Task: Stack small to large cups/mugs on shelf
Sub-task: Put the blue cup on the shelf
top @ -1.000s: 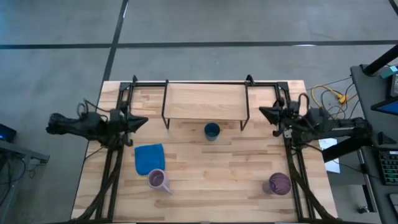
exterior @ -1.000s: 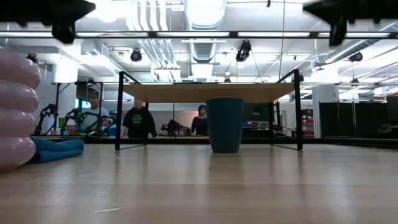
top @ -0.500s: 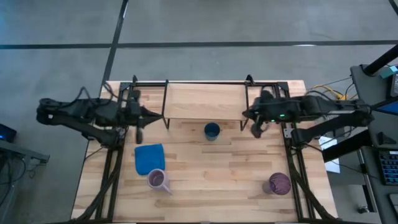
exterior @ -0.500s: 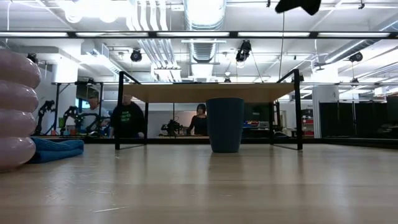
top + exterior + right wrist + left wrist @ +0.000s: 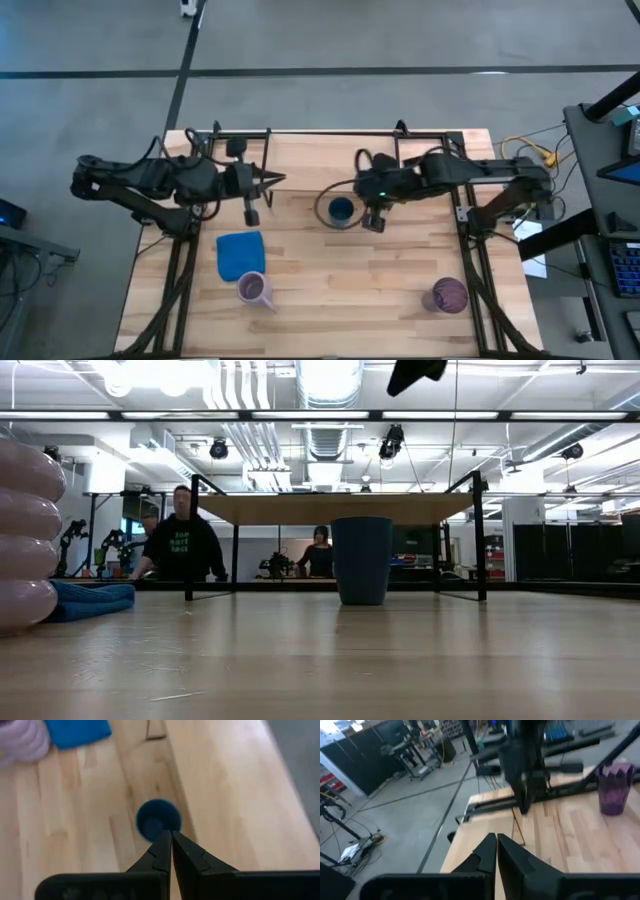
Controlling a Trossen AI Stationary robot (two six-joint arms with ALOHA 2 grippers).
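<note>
Right gripper (image 5: 372,222) hung over the tabletop (image 5: 350,270) just beside the small dark blue cup (image 5: 341,210), on the cup's right in the high view. Its wrist view showed both fingers pressed tip to tip, nothing between them, with the cup's open mouth directly beyond the tips.

Left gripper (image 5: 275,180) was at the shelf's (image 5: 330,160) left end, also pinched closed and empty. Past its fingers the left wrist view took in the dark purple tumbler (image 5: 615,787).

Object positions:
- Blue cup upright on the tabletop, at the front edge of the shelf near its middle. The low view put it in front of and below the raised board, not on it.
- Pale lavender ribbed mug (image 5: 255,290) at front left, just beside the blue cloth (image 5: 240,254).
- Purple tumbler at front right, well apart from both arms.
- Nothing stood on the shelf.

Judgement: the step in hand was the right arm's approach to the blue cup; the task was barely begun.

For a clean pick, the fingers must first spread wider than the cup, then descend straddling one wall or the whole body. The grip should be centred so the cup does not tip. Height above the rim was hard to read from these views, probably well clear. The lift must also clear the shelf's front edge and wire leg.
</note>
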